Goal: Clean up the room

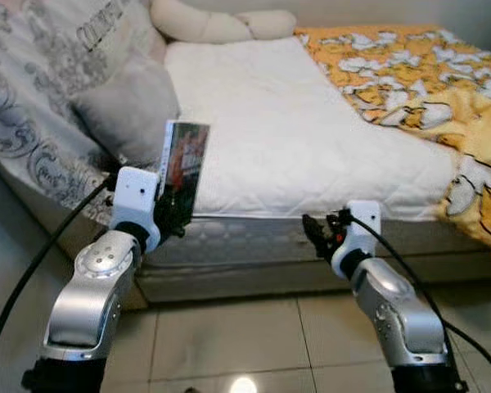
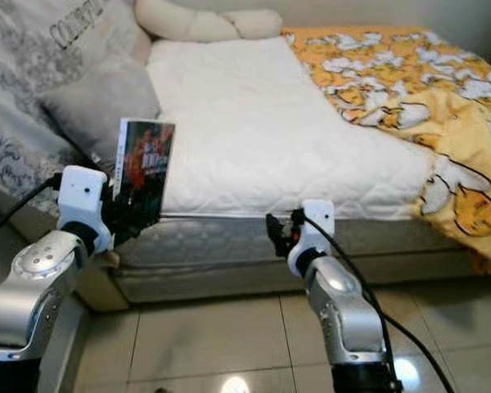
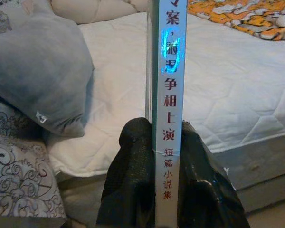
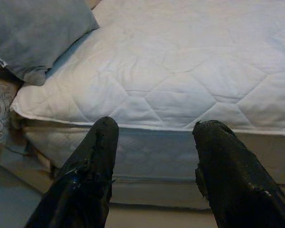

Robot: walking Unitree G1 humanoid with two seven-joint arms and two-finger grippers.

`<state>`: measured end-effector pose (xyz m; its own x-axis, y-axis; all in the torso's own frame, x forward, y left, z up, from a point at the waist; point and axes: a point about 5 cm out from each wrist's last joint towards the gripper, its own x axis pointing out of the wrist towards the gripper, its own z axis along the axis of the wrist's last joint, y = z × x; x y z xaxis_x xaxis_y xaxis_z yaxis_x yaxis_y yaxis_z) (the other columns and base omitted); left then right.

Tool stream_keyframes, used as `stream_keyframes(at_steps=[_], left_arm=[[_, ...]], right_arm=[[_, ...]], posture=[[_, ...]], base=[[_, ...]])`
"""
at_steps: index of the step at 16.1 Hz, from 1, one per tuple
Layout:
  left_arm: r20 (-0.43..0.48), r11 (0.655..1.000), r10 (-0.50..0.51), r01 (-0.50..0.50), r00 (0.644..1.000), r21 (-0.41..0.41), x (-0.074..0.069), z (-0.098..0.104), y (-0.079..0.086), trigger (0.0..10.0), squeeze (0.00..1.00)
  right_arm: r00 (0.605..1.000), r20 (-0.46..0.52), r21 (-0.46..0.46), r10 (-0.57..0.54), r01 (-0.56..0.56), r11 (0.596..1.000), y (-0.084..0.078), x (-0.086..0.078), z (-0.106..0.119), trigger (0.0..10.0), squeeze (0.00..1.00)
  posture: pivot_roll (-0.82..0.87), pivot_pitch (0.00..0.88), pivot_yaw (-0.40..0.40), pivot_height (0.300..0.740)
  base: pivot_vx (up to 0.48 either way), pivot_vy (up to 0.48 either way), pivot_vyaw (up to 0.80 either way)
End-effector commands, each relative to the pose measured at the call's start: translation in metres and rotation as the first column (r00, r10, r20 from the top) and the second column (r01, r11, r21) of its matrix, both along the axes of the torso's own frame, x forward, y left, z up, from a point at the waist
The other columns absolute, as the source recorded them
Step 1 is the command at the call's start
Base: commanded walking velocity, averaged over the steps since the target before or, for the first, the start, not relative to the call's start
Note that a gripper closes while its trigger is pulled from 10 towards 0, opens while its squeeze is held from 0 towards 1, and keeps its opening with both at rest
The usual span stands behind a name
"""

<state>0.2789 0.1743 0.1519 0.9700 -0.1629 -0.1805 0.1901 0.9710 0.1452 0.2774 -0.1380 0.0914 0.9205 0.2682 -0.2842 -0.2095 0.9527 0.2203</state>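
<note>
Left gripper [image 1: 173,214] clamped on a paperback book [image 1: 185,168], held upright at the bed's near edge, just in front of the grey pillow [image 1: 129,110]; fingers [image 3: 133,180] pinch the lower spine, which carries Chinese characters. Right gripper [image 1: 321,235] held low before the mattress [image 1: 295,131] side, fingers [image 4: 90,166] spread apart with nothing between them. White quilted mattress cover bare in the middle; orange patterned blanket [image 1: 425,74] over the far right side. Tiled floor [image 1: 254,344] below.
</note>
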Motion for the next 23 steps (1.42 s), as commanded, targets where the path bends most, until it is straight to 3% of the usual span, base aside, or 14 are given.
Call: stream_keyframes(at_steps=[1, 23], left_arm=[[0.04, 1.0, 0.003, -0.003, 0.999, 0.007, 0.0029, 0.0081, 0.002, 10.0, 0.0], [0.013, 1.0, 0.008, -0.008, 1.0, -0.005, 0.0048, 0.0078, 0.0069, 10.0, 0.0]], right_arm=[[1.0, 0.017, -0.01, 0.014, -0.013, 1.0, 0.0038, 0.002, 0.0033, 10.0, 0.0], [0.999, 0.024, -0.042, 0.041, -0.04, 0.998, 0.0058, 0.0041, 0.0028, 10.0, 0.0]], posture=[[-0.02, 0.0, 0.044, 0.74], [-0.02, 0.0, 0.059, 0.74]], base=[[0.33, 0.0, 0.43], [0.364, 0.0, 0.07]])
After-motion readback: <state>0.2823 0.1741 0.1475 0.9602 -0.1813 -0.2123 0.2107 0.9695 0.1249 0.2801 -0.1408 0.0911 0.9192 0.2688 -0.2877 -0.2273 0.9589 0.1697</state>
